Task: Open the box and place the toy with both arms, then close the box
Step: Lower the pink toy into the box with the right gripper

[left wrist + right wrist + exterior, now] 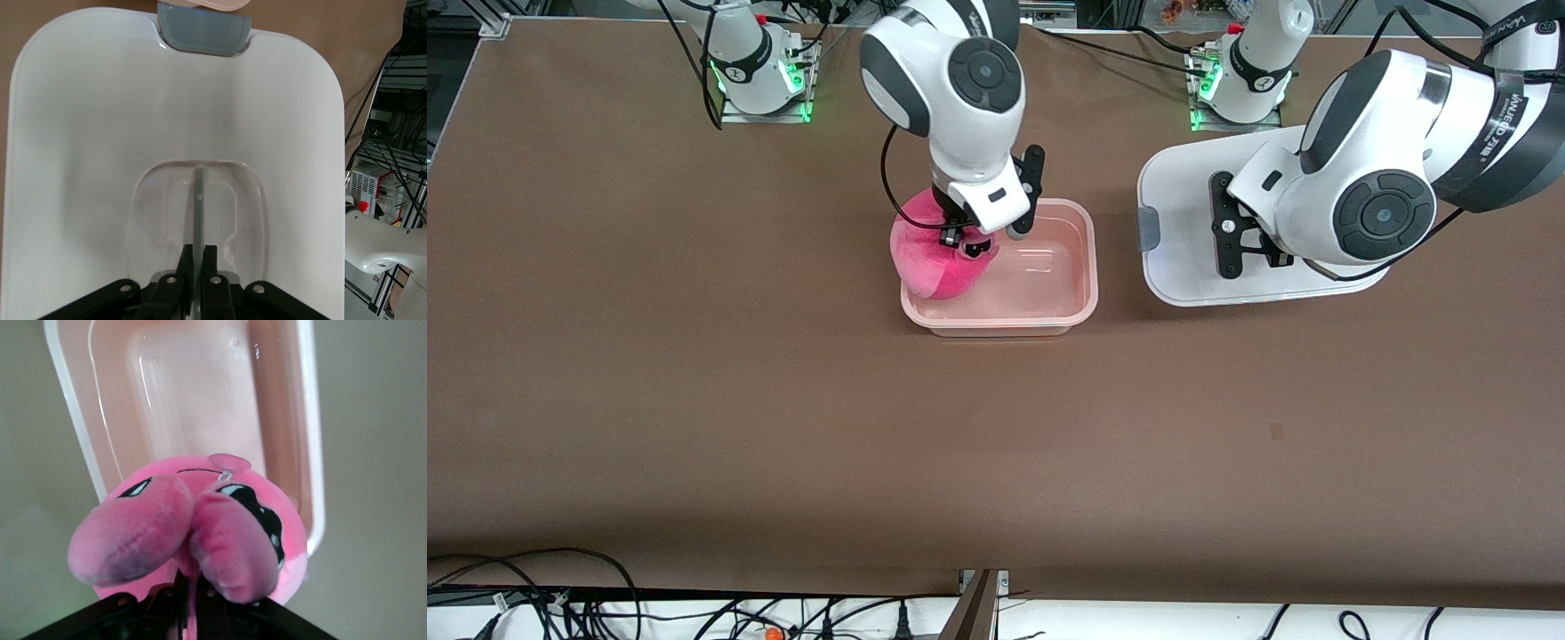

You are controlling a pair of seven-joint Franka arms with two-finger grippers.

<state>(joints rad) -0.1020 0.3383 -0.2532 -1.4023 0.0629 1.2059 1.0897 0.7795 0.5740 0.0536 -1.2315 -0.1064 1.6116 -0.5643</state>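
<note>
Right gripper point(971, 242) fingers pinching shut on soft pink plush toy point(934, 258), hanging over open translucent box point(1049, 307) end. Left gripper point(198, 267) fingers clamping grey handle point(199, 207) of smooth white lid point(1183, 191), held in air beside box.

White arms point(969, 133) — grey joints, black cables.

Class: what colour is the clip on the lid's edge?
Grey, on the white lid; the clip shows best in the left wrist view.

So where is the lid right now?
The lid is held in the air beside the open box, toward the left arm's end, with the left gripper shut on its centre handle.
</note>
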